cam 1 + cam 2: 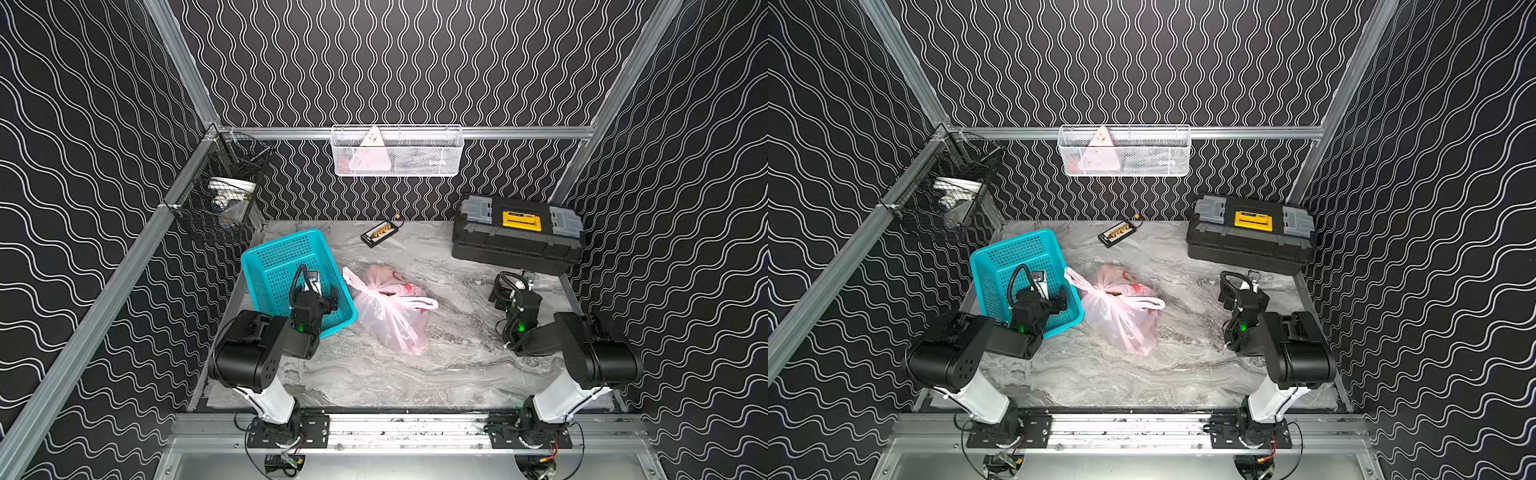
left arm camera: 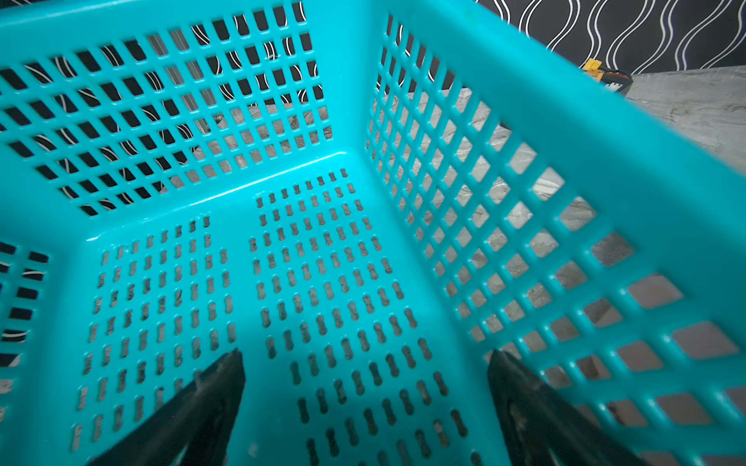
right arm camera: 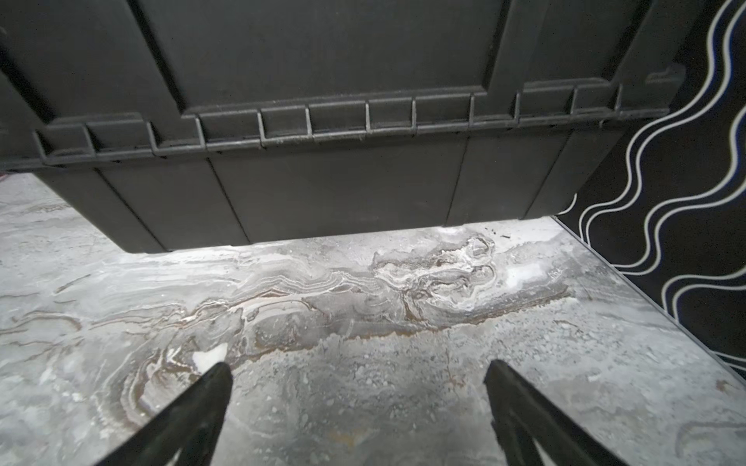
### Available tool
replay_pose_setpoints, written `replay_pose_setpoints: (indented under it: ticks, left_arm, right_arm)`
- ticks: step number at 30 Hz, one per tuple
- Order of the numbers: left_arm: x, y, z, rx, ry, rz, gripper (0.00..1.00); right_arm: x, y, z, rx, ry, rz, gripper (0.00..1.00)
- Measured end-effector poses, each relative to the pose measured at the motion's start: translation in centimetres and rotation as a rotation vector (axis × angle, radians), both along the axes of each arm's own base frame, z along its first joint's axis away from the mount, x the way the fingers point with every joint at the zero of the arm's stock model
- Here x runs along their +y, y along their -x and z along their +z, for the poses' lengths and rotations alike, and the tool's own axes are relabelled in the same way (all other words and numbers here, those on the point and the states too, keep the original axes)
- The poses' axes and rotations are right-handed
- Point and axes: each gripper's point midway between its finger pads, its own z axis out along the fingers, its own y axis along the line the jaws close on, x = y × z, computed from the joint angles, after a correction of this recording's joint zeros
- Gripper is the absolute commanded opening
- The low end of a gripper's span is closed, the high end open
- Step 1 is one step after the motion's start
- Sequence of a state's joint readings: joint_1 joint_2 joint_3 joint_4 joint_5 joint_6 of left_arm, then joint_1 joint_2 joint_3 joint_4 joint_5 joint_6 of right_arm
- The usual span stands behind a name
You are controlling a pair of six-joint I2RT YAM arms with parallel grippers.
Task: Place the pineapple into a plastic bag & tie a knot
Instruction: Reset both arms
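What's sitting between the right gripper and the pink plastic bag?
Nothing: only bare tabletop lies between the right gripper and the plastic bag, as both top views show.

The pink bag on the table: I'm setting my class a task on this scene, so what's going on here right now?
Nothing is being handled right now. The plastic bag lies on the table between the two arms, bulging with something inside, its handles apparently tied in a knot. The left gripper hangs over the teal basket floor, jaws open and empty. The right gripper sits low over bare table before the black toolbox, jaws open and empty.
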State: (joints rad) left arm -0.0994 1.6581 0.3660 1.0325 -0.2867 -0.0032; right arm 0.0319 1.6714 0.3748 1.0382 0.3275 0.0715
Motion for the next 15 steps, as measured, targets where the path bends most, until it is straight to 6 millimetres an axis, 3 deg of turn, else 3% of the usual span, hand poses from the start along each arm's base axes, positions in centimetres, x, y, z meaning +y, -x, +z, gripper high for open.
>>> replay_pose_setpoints:
  ticks: [15]
  left_arm:
    - [0.02,0.0,0.0,0.0,0.0,0.001,0.99]
  right_arm:
    - [-0.34,-0.28,-0.39,0.021,-0.029,0.006,1.0]
